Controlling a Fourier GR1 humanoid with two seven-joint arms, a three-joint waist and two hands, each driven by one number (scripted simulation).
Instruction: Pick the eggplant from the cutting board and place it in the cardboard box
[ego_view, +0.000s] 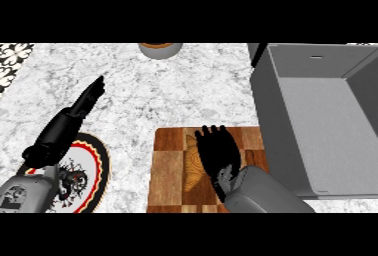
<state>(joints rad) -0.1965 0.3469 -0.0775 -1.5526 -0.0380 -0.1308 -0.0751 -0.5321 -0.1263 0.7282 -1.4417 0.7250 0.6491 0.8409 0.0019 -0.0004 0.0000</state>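
The wooden cutting board (168, 170) lies at the bottom centre. My right hand (217, 150) is spread over its right half, fingers straight and pointing away from me, open. No eggplant shows; whatever is under the hand is hidden. A tan curved shape (192, 167) shows on the board just left of the hand. The box (317, 120), grey and open-topped, stands to the right of the board, with nothing showing inside it. My left hand (90, 97) hangs over the counter at the left, fingers straight, holding nothing.
A round plate (97, 167) with a red and black rim lies left of the board, partly under my left forearm. A tan-topped pot (160, 49) stands at the far edge. Marbled counter (170, 95) stretches between the hands.
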